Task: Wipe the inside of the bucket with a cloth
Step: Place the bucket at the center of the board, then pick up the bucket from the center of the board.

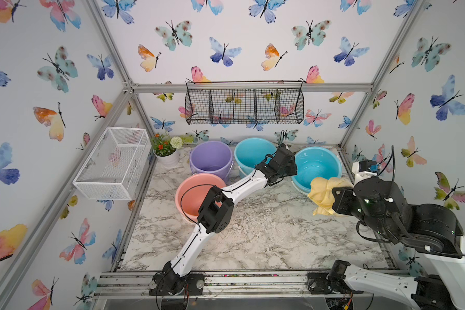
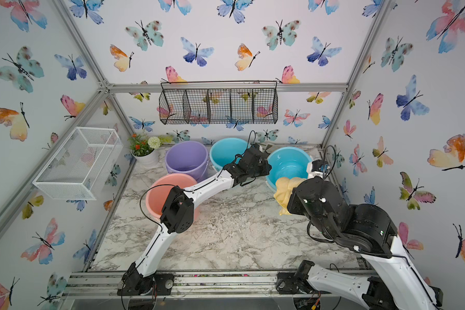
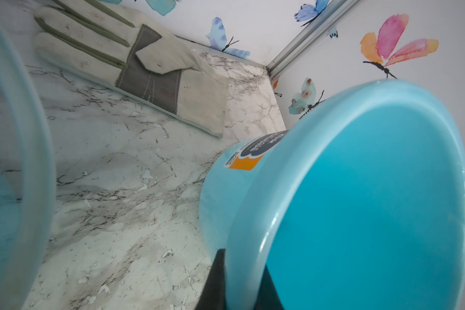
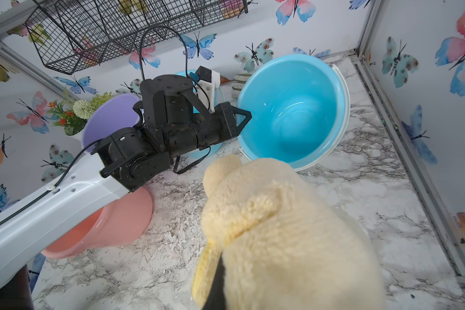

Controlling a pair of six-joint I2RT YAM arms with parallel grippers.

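A light blue bucket (image 1: 317,166) (image 2: 287,167) stands tilted at the back right, its mouth turned toward the front. My left gripper (image 1: 293,164) (image 3: 243,261) is shut on its rim, one finger outside the wall and one inside. In the right wrist view that gripper (image 4: 243,118) bites the left rim of the bucket (image 4: 293,112). The pale yellow cloth (image 1: 324,196) (image 2: 283,189) (image 4: 279,228) hangs bunched just in front of the bucket mouth. My right gripper (image 1: 334,200) is shut on it, its fingers mostly hidden by the fabric.
A second blue bucket (image 1: 253,154), a purple one (image 1: 210,158) and a pink one (image 1: 196,193) stand to the left. A beige glove with a grey patch (image 3: 145,67) lies behind. Flower pot (image 1: 168,155), white mesh basket (image 1: 113,163) and black wire rack (image 1: 244,104) line the walls.
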